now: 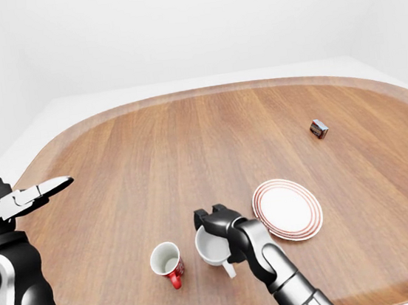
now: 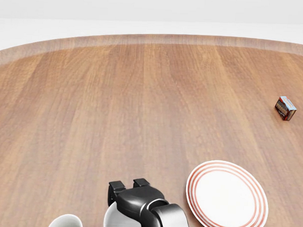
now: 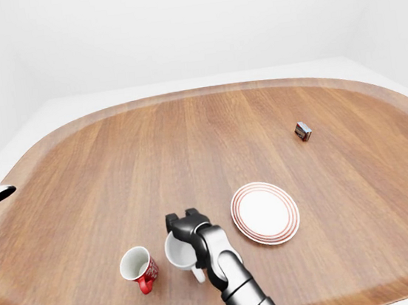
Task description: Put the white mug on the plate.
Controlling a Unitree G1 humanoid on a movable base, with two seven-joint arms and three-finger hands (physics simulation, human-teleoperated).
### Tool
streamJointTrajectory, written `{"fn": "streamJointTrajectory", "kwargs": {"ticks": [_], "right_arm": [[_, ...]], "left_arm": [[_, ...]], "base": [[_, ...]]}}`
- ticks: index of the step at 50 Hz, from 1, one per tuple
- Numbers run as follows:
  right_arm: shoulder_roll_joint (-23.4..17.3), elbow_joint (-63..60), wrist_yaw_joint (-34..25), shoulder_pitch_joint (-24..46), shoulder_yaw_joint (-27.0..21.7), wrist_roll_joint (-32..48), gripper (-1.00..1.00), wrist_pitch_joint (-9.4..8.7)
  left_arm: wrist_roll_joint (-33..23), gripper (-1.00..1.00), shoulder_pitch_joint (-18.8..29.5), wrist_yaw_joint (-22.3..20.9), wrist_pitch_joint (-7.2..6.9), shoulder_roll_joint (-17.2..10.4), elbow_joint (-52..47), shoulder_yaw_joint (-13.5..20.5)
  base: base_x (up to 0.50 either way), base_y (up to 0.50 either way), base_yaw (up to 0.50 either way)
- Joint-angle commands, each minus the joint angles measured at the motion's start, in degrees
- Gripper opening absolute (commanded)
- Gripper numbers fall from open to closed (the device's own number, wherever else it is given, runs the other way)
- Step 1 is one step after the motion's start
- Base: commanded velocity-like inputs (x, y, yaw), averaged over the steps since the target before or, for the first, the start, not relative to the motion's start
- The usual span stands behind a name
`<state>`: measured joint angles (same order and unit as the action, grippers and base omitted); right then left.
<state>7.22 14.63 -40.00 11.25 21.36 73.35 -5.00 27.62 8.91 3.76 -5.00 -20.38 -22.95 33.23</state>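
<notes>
Left-eye view: right hand (image 1: 216, 222) sits on the rim of the white mug (image 1: 210, 247), fingers hooked over its upper edge; looks like a grip, but whether the fingers are actually clamped on the wall I cannot tell. The mug is upright, handle toward the bottom of the view, just left of the plate (image 1: 287, 208) and not touching it. The red mug (image 1: 167, 263) stands close on its other side. Left hand (image 1: 34, 194) is held up at the left edge, fingers apart, holding nothing. Head view: hand covers most of the mug, only a grey sliver visible below it; plate bare at lower right, small box (image 2: 285, 108) well apart at the right edge. Right-eye view: same layout, nothing new on the grip. Risks, as I judge them: a rim-only pinch could slip or tilt the mug on the lift; sliding it instead could catch the plate's lip; elbow swing could clip the red mug.
</notes>
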Motion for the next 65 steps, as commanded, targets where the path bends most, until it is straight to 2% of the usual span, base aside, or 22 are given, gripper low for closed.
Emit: {"fn": "streamJointTrajectory", "kwargs": {"ticks": [1,6,9,16,20,26,34,39,50,65], "right_arm": [[-3.45,-11.68,0.00,6.38,-3.81,0.76,-1.00,0.00],[-16.94,-15.95,0.00,17.24,6.24,-12.73,-1.00,0.00],[-19.48,-15.73,0.00,20.87,6.75,-15.15,-1.00,0.00],[-13.83,-4.39,0.00,28.79,-9.36,-4.05,-1.00,0.00],[-13.75,3.30,0.00,33.21,-16.52,-2.13,-1.00,0.00],[-18.98,24.12,0.00,43.59,-21.79,-6.51,-1.00,0.00],[-25.19,42.61,0.00,52.45,-22.61,-14.36,-1.00,0.00],[-27.98,46.60,0.00,53.91,-22.67,-18.32,-1.00,0.00],[-29.81,51.20,0.00,52.70,-22.48,-23.34,-1.00,0.00],[-31.27,53.31,0.00,47.33,-21.26,-24.18,-1.00,0.00]], "left_arm": [[0.01,1.00,-0.07,0.16,0.00,0.04,-0.54,-0.02],[0.18,1.00,-0.09,0.28,0.00,0.01,-1.14,0.15],[0.16,1.00,-0.07,0.28,0.00,0.03,-1.27,0.17],[0.08,1.00,0.08,0.16,0.00,0.00,-0.69,0.16],[-0.05,1.00,0.03,0.08,0.00,0.06,-0.49,0.04],[-0.05,1.00,0.05,0.09,0.00,0.01,-0.39,0.05],[0.17,1.00,0.05,0.32,0.00,-0.15,-0.84,0.19],[0.12,1.00,0.17,0.43,0.00,-0.19,-1.06,0.15],[0.25,1.00,0.25,0.48,0.00,-0.30,-1.34,0.34],[-0.14,1.00,0.10,0.16,0.00,0.02,-0.87,0.04]], "base": [[0.00,0.00,0.00],[0.00,0.00,0.00],[0.00,0.00,0.00],[0.00,0.00,0.00],[0.00,0.00,0.00],[0.00,0.00,0.00],[0.00,0.00,0.00],[0.00,0.00,0.00],[0.00,0.00,0.00],[0.00,0.00,0.00]]}}
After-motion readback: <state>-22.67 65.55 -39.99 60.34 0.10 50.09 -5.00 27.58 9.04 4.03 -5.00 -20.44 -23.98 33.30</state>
